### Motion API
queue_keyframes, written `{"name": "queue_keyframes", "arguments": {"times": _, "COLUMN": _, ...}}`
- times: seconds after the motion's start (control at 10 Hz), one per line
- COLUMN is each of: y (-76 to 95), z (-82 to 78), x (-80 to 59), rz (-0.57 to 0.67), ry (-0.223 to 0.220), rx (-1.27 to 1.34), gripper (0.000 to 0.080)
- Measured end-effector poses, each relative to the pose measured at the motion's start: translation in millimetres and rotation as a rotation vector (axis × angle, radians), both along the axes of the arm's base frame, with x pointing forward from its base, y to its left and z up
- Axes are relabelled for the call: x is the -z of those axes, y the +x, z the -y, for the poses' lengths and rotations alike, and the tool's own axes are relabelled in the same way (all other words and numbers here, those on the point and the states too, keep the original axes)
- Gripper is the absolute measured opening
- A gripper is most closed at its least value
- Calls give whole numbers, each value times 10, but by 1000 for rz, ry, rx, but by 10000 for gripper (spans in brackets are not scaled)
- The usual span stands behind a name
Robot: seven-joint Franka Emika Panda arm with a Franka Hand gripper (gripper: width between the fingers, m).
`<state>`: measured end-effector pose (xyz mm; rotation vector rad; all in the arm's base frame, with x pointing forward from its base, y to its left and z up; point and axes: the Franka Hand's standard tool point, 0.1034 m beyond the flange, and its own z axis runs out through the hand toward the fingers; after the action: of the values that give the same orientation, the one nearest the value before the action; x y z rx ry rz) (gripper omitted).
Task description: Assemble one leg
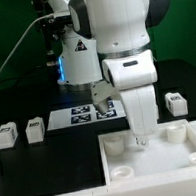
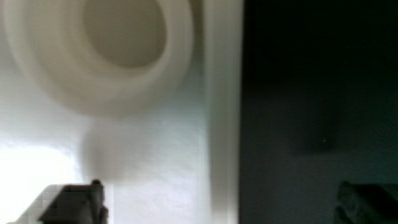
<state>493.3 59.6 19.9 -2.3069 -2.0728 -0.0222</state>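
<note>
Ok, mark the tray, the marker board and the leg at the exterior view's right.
tray [image 1: 162,174]: exterior view, bare floor.
marker board [image 1: 59,120]: exterior view, white margin.
leg [image 1: 174,101]: exterior view, tagged front face.

It was a robot lab. A big white robot arm [image 1: 116,28] stood over a black tabletop [image 1: 45,169], with a green curtain [image 1: 2,39] behind and a marker board [image 1: 83,114] on it.

Large white square tray [image 1: 160,156] with round sockets [image 1: 175,133] on the black table [image 1: 45,164], flat white marker board [image 1: 61,119] with printed tags [image 1: 80,113] lying apart from it, green backdrop [image 1: 2,39] beyond, one socket [image 2: 103,32] blurred in wrist view
</note>
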Motion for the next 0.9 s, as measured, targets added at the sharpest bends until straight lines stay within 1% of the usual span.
{"name": "queue_keyframes", "arguments": {"times": 0.1, "y": -98, "z": -51, "x": -119, "rz": 1, "ry": -7, "rx": 83, "gripper": 649}}
{"name": "queue_keyframes", "arguments": {"times": 0.2, "y": -268, "z": -166, "x": -236, "rz": -16, "ry": -19, "rx": 152, "gripper": 649}}
{"name": "queue_keyframes", "arguments": {"times": 0.3, "y": -380, "z": -337, "x": -320, "rz": -23, "ry": -25, "rx": 340, "gripper": 649}}
{"name": "queue_keyframes", "arguments": {"times": 0.4, "y": -448, "z": -539, "x": -386, "rz": -22, "ry": -30, "rx": 495, "gripper": 649}}
{"name": "queue_keyframes", "arguments": {"times": 0.5, "y": -494, "z": -725, "x": -423, "rz": -27, "ry": -36, "rx": 606, "gripper": 649}}
{"name": "queue_keyframes", "arguments": {"times": 0.6, "y": -533, "z": -884, "x": -446, "rz": -46, "ry": -40, "rx": 801, "gripper": 649}}
{"name": "queue_keyframes", "arguments": {"times": 0.7, "y": -524, "z": -1011, "x": -453, "rz": -69, "ry": -30, "rx": 989, "gripper": 649}}
{"name": "queue_keyframes", "arguments": {"times": 0.8, "y": -478, "z": -1092, "x": -441, "rz": -88, "ry": -19, "rx": 1156, "gripper": 649}}
{"name": "queue_keyframes", "arguments": {"times": 0.9, "y": -449, "z": -1112, "x": -438, "rz": -92, "ry": -16, "rx": 1250, "gripper": 649}}
